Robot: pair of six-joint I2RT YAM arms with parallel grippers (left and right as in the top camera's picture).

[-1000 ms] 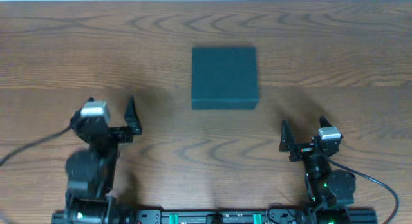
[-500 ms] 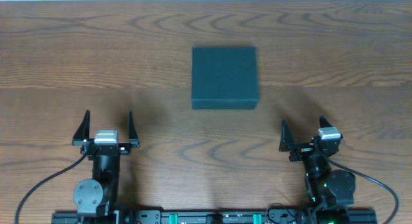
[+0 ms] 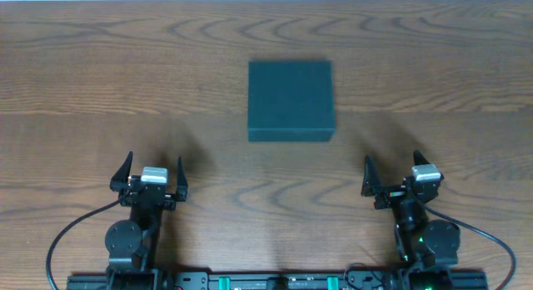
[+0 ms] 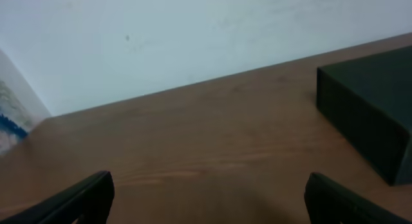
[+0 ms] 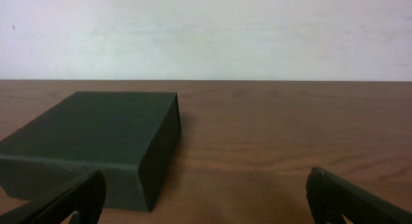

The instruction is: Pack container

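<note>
Container [image 3: 291, 100] lies closed on the surface [image 3: 100, 73], toward 12 o'clock. Left pincer [image 3: 153, 165] at 7 o'clock, right pincer [image 3: 392, 165] at 5 o'clock: both spread wide, holding nothing.

The black left arm [image 3: 132, 237] and black right arm [image 3: 422, 237] share a black base rail [image 3: 275, 282] with green markings. Each wrist carries a pale grey block [image 3: 153, 175] and two pointed black fingers [image 3: 367, 175]. A thin black cable [image 3: 68, 237] trails from each.
</note>
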